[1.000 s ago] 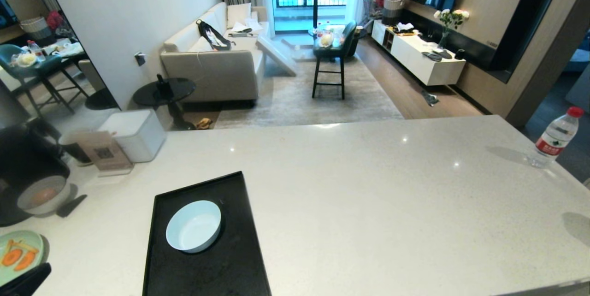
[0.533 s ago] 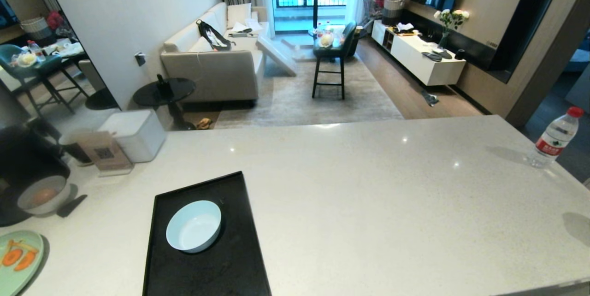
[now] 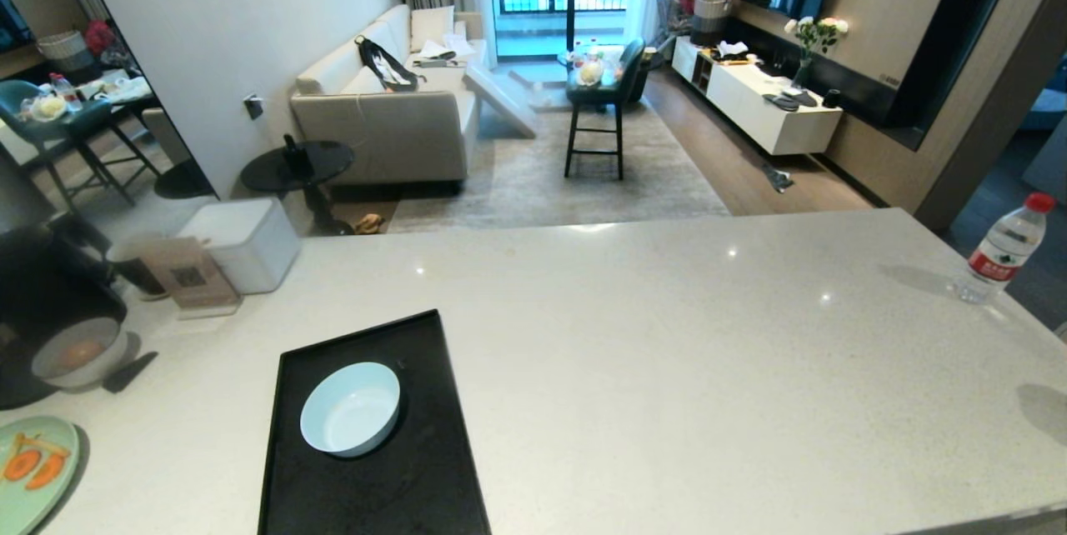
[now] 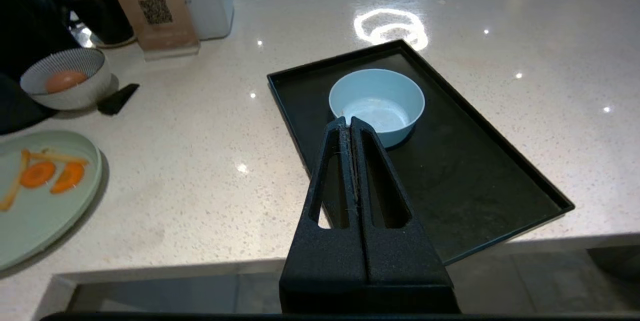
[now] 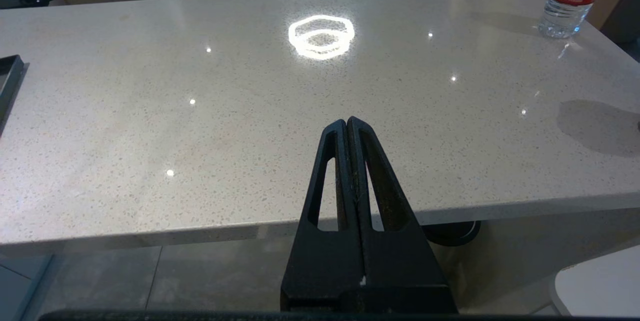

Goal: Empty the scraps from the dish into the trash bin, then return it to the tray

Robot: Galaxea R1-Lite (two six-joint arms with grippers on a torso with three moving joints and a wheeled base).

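Sitting empty on the tray (image 3: 417, 477), the dish (image 3: 350, 408) is upright. Left tool (image 4: 348, 122) and right tool (image 5: 346, 122) are both pressed closed, holding nothing, off the desk (image 3: 708, 368) edge.

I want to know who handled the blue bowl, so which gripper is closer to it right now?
Left. The left gripper, jaws shut, sits off the counter's near edge, pointing at the blue bowl on the black tray. The right gripper, also shut, faces bare counter farther right, with only the tray's edge in its view.
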